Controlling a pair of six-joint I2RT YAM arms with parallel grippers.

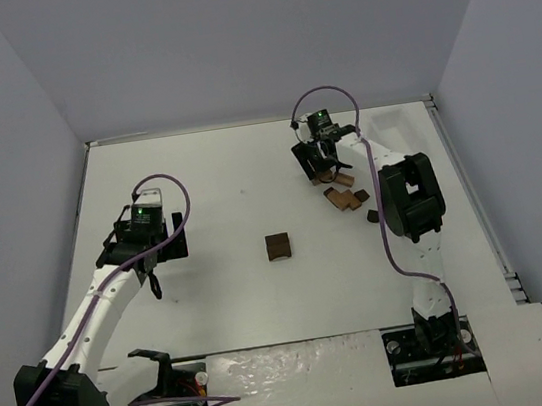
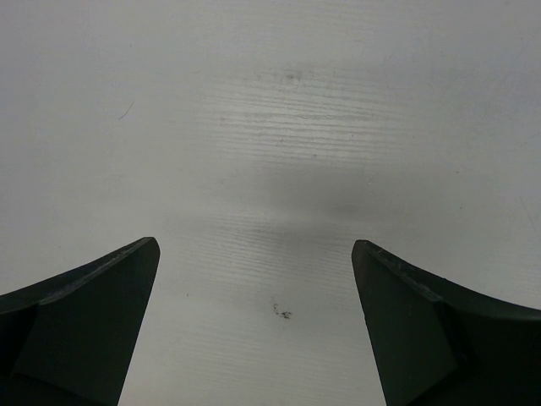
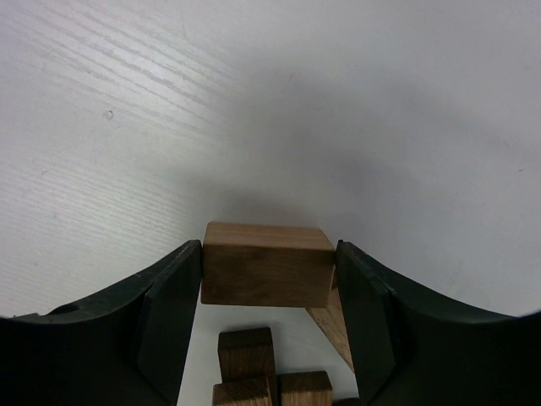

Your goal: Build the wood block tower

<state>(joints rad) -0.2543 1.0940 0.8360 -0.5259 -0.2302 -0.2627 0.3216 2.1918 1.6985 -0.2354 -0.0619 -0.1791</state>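
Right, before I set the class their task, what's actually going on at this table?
Two robot arms are building a wood block tower. The right gripper is closed on a brown block at the pile of loose blocks on the far right of the table. The left gripper is open and empty over bare table. The tower is a low dark stack near the middle, with neither gripper at it.
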